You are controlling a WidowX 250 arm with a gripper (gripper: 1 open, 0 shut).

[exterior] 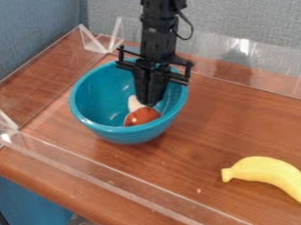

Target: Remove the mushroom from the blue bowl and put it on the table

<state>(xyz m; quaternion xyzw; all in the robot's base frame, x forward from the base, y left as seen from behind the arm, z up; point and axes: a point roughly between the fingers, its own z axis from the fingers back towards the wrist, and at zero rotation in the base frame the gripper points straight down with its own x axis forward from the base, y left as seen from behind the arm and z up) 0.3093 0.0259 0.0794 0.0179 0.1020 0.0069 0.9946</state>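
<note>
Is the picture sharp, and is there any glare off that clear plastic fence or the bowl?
The camera view is small and soft; bright glare streaks the acrylic walls, a faint sheen lies on the blue bowl, and the mushroom under the gripper looks blurry.

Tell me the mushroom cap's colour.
Reddish-brown, on the mushroom in the bowl; camera view.

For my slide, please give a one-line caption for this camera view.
Black gripper shut just above the small red-brown mushroom inside the glossy teal-blue bowl; yellow banana lies on the wooden table.
</note>
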